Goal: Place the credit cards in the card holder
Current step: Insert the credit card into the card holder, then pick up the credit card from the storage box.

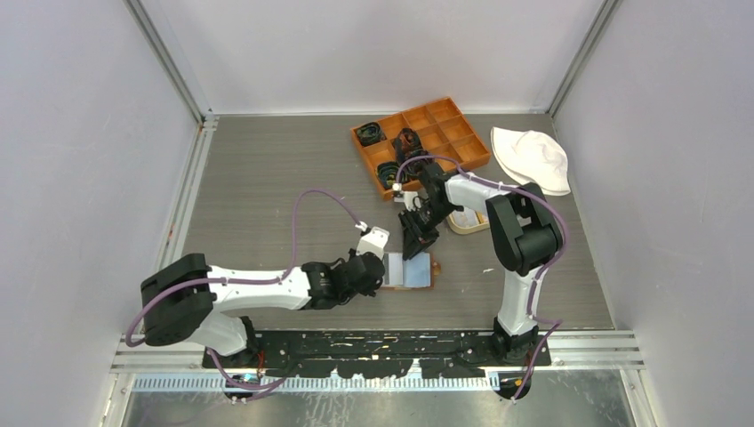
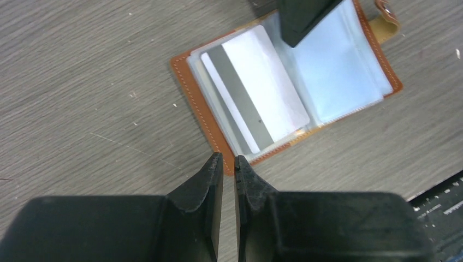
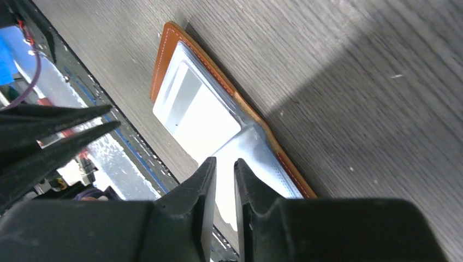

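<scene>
The card holder (image 1: 418,271) lies open on the table between my arms, brown leather with clear plastic sleeves. In the left wrist view (image 2: 188,82) a pale credit card (image 2: 262,93) with a grey stripe lies on its left half, slightly askew. The holder (image 3: 161,60) and card (image 3: 191,106) also show in the right wrist view. My left gripper (image 2: 229,161) is nearly shut and empty, its tips at the holder's near edge. My right gripper (image 3: 224,164) is nearly shut and empty over the holder's right half. Whether it touches the sleeve is unclear. No other cards are visible.
An orange compartment box (image 1: 421,142) holding black items stands at the back. A white hat (image 1: 532,158) lies at the back right. A beige tray (image 1: 467,221) sits partly hidden behind the right arm. The black base rail (image 1: 373,342) runs along the near edge.
</scene>
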`<action>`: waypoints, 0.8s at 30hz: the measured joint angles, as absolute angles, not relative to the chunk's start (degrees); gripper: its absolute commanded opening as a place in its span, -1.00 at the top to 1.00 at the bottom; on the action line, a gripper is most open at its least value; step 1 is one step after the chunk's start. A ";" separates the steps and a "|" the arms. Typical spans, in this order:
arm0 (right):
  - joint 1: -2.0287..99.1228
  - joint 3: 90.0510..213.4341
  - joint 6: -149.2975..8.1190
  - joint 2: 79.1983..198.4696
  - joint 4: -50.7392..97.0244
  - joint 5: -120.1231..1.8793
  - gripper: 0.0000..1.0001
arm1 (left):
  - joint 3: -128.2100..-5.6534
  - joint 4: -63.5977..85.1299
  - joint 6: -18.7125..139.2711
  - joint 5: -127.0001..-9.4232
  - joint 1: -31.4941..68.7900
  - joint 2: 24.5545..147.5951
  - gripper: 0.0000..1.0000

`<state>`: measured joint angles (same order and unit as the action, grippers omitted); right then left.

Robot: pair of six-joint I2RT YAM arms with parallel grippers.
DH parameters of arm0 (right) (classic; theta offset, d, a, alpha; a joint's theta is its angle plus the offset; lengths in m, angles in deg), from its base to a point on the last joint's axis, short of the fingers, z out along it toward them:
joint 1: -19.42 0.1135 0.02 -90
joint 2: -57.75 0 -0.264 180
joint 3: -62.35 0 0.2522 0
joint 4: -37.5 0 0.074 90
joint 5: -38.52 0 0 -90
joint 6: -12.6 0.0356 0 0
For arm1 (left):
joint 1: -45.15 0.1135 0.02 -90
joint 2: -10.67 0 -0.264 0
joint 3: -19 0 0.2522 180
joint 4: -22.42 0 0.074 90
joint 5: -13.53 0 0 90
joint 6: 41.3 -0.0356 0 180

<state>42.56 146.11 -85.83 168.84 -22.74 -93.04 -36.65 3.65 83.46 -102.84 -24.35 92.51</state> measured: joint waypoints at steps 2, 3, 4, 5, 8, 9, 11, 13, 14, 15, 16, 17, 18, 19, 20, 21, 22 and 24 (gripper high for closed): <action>42.56 146.11 -86.44 168.10 -22.96 -91.93 0.75 | -36.43 3.43 84.10 -102.87 -23.49 92.75 0.72; 42.56 146.13 -86.57 167.90 -23.11 -91.49 0.80 | -36.43 3.43 84.27 -102.87 -22.99 92.97 0.72; 42.56 146.15 -86.75 167.88 -23.27 -91.10 0.82 | -36.43 3.43 84.40 -102.84 -22.55 93.21 0.72; 42.56 146.17 -86.86 167.88 -23.40 -90.75 0.84 | -36.43 3.43 84.53 -102.84 -22.14 93.56 0.72; 42.75 146.19 -87.08 167.88 -24.12 -89.63 0.86 | -36.43 3.47 84.73 -102.60 -20.89 95.13 0.72; 42.91 146.19 -87.14 167.94 -24.25 -89.28 0.86 | -36.43 3.45 84.77 -102.38 -20.59 95.68 0.72; 43.30 146.19 -87.16 168.14 -24.49 -88.76 0.86 | -36.43 3.47 84.93 -101.93 -20.02 96.82 0.72; 43.82 146.26 -87.16 168.58 -24.69 -88.52 0.87 | -36.43 3.47 85.36 -101.36 -19.56 97.91 0.72; 44.04 146.30 -87.14 168.82 -24.73 -88.50 0.86 | -36.43 3.47 85.56 -100.99 -19.36 98.48 0.72; 44.19 146.30 -87.12 169.19 -24.75 -88.47 0.86 | -36.45 3.49 85.74 -100.61 -19.23 99.00 0.72; 44.37 146.30 -87.08 169.47 -24.77 -88.47 0.87 | -36.50 3.47 85.78 -100.31 -19.21 99.44 0.73; 44.46 146.30 -86.88 169.76 -24.77 -88.58 0.86 | -36.54 3.47 85.78 -100.02 -19.19 99.90 0.73; 44.52 146.30 -86.64 170.02 -24.77 -88.69 0.86 | -36.78 3.65 85.82 -99.85 -19.19 100.34 0.73; 44.57 146.30 -86.44 170.26 -24.77 -88.89 0.86 | -37.13 3.69 85.80 -99.61 -19.19 100.71 0.73; 44.59 146.30 -86.20 170.44 -24.73 -89.06 0.86 | -37.66 3.69 85.82 -99.54 -19.19 101.19 0.74; 44.61 146.30 -85.92 170.66 -24.71 -89.17 0.86 | -38.07 3.73 85.89 -99.35 -19.17 101.58 0.74; 44.61 146.30 -85.65 170.83 -24.66 -89.37 0.86 | -38.42 3.71 85.95 -99.35 -19.17 101.91 0.74; 44.61 146.30 -85.02 171.16 -24.51 -89.76 0.86 | -38.86 3.73 85.98 -99.15 -19.12 102.35 0.74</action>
<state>44.61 146.30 -85.02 171.16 -24.51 -89.76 -38.86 3.73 85.98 -99.15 -19.12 102.35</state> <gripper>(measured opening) 0.074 0.132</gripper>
